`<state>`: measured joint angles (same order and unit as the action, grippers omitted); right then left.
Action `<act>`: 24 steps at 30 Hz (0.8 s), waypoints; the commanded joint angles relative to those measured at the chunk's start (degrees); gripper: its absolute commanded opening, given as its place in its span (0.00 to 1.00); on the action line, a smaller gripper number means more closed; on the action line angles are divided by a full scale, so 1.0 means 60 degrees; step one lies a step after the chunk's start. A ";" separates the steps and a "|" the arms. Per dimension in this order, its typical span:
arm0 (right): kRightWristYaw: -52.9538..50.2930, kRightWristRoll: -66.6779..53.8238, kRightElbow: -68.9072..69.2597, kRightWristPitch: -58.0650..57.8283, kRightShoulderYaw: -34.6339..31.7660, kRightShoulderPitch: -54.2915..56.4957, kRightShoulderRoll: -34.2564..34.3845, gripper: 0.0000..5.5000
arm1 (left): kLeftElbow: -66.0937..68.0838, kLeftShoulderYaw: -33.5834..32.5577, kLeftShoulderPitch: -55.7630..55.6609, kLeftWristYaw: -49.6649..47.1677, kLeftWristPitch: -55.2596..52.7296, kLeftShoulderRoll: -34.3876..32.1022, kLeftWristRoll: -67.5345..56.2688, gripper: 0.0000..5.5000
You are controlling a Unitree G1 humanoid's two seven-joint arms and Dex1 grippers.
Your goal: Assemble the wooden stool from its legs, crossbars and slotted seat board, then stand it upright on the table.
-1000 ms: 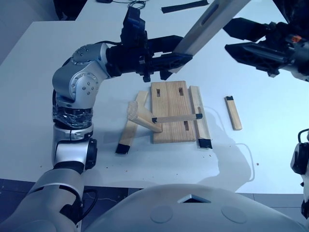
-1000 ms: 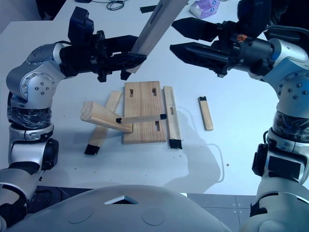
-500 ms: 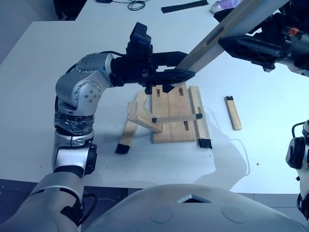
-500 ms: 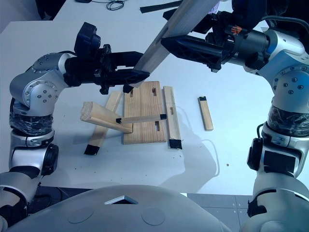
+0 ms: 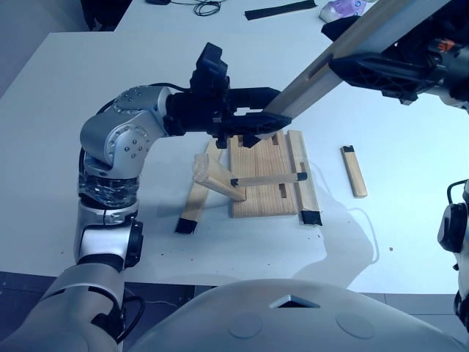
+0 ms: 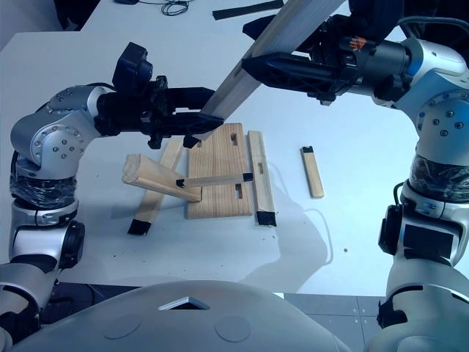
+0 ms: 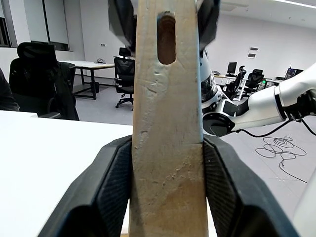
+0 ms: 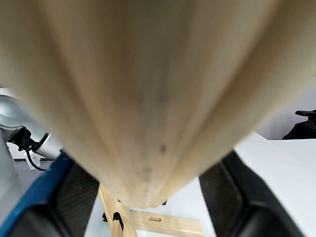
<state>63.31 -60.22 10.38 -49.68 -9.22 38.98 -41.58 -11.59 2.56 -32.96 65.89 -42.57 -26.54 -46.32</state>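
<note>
Stool parts, state of assembly: judged early, with most joints yet to make.

1. Held leg (image 5: 304,82): slotted, in the air above the far end of the seat board (image 5: 256,202), slanting up and away to your right. Your left gripper (image 5: 265,110) is clamped on its lower end, a pad pressed to each side. Your right gripper (image 5: 331,50) is still closing around it higher up.
2. Seat board: flat on the table (image 5: 410,220), slots upward, one leg standing seated in the near left one.
3. Crossbar (image 5: 267,178): juts from the standing leg, held up above the seat board. Its left end meets the standing leg (image 5: 218,178) at the board's left edge; its right end is free in the air. The right-side leg (image 5: 304,183) is flat along the board's right edge. You cannot tell whether the crossbar's joint is fully home.
4. Left-side leg (image 5: 196,196): flat just left of the board, partly under the standing leg.
5. Loose crossbar (image 5: 354,171): right of the board, well apart from it.

Outstanding: join the held leg and the left-side leg with the loose crossbar, fit the other legs to the board, then stand the stool up.

Obstructions: the crossbar and its one standing leg are already in place and should stay. The standing leg sits near the held leg's lower end and risks a knock.

Sundries: black strip (image 5: 282,9) and cables (image 5: 205,6), far beyond the board.
</note>
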 commanded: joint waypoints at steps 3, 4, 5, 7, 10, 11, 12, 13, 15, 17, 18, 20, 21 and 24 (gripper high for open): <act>0.0135 0.0173 -0.0010 -0.0061 0.0020 0.0233 -0.0218 0.37 | -0.0101 0.0074 0.0075 0.0213 -0.0036 -0.0178 -0.0076 0.37; 0.0166 0.0209 -0.0001 -0.0049 0.0037 0.0210 -0.0239 0.37 | -0.0082 0.0080 0.0071 0.0225 -0.0031 -0.0182 -0.0068 0.37; 0.0213 0.0241 0.0021 -0.0047 0.0062 0.0171 -0.0269 0.37 | -0.0068 0.0086 0.0061 0.0221 -0.0029 -0.0174 -0.0064 0.37; 0.0326 0.0367 0.0095 -0.0006 0.0157 0.0066 -0.0338 0.37 | -0.0060 0.0061 0.0032 0.0188 -0.0056 -0.0147 -0.0101 0.37; 0.0415 0.0567 0.0077 0.0077 0.0279 0.0005 -0.0407 0.37 | -0.0031 0.0023 0.0021 0.0159 -0.0049 -0.0141 -0.0102 0.37; 0.0456 0.0697 0.0059 0.0137 0.0348 -0.0026 -0.0469 0.37 | -0.0024 0.0011 0.0020 0.0155 -0.0048 -0.0141 -0.0097 0.37; 0.0506 0.0829 0.0044 0.0217 0.0419 -0.0063 -0.0525 0.37 | -0.0022 0.0002 0.0020 0.0153 -0.0047 -0.0141 -0.0093 0.37; 0.0560 0.0959 0.0026 0.0299 0.0493 -0.0104 -0.0579 0.37 | -0.0023 -0.0003 0.0019 0.0151 -0.0046 -0.0142 -0.0089 0.37; 0.0649 0.1200 -0.0045 0.0494 0.0633 -0.0161 -0.0652 0.37 | -0.0017 -0.0017 0.0009 0.0149 -0.0041 -0.0151 -0.0091 0.37; 0.0667 0.1259 -0.0071 0.0588 0.0676 -0.0192 -0.0686 0.37 | -0.0020 -0.0036 -0.0001 0.0141 -0.0037 -0.0166 -0.0104 0.37; 0.0664 0.1276 -0.0067 0.0625 0.0682 -0.0211 -0.0692 0.37 | 0.0001 -0.0037 -0.0007 0.0150 -0.0013 -0.0166 -0.0087 0.37; 0.0655 0.1297 -0.0070 0.0691 0.0706 -0.0231 -0.0695 0.37 | 0.0063 -0.0020 -0.0025 0.0179 0.0052 -0.0161 -0.0008 0.37; 0.0644 0.1306 -0.0076 0.0725 0.0725 -0.0231 -0.0687 0.37 | 0.0103 0.0002 -0.0044 0.0181 0.0092 -0.0153 0.0061 0.37; 0.0570 0.1289 -0.0058 0.0800 0.0732 -0.0211 -0.0617 0.37 | 0.0344 0.0188 -0.0168 -0.0181 0.0244 -0.0065 0.0595 0.37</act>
<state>67.56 -56.51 10.03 -45.15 -5.65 38.88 -43.43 -10.92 4.01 -32.29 66.68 -41.95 -27.02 -43.90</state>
